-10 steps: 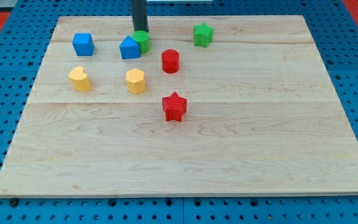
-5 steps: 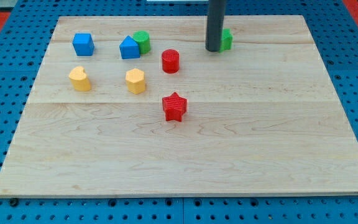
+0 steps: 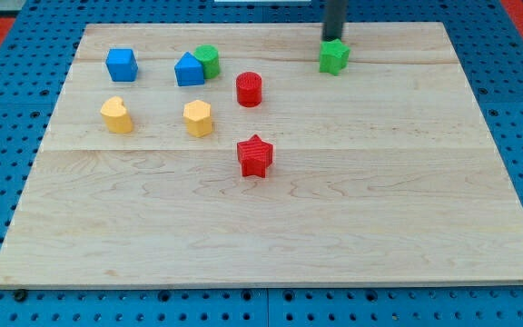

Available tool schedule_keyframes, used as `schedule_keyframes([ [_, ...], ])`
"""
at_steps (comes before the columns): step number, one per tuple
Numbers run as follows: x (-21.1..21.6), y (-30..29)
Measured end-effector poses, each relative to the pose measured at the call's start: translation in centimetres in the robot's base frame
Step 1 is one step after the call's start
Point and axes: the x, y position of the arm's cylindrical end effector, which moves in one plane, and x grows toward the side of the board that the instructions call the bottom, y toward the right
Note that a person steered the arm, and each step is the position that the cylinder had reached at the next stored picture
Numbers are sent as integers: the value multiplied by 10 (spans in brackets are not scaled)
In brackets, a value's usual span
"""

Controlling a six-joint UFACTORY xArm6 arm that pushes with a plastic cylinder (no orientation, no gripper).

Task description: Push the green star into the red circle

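**Near the view's top, my tip behind the green star**

Toward the board's top edge, my tip touches the green star's far side. I have no jaws, only a rod. Well apart at the view's left sits the red circle.

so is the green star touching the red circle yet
No, the green star sits well to the view's right of the red circle, with bare board between them.
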Motion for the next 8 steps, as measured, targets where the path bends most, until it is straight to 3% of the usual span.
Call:
schedule_keyframes([
  [1,34,61],
  [2,42,-2],
  [3,42,-113],
  [4,41,-163],
  [5,41,-91],
  [6,46,-94],
  [8,46,-242],
])
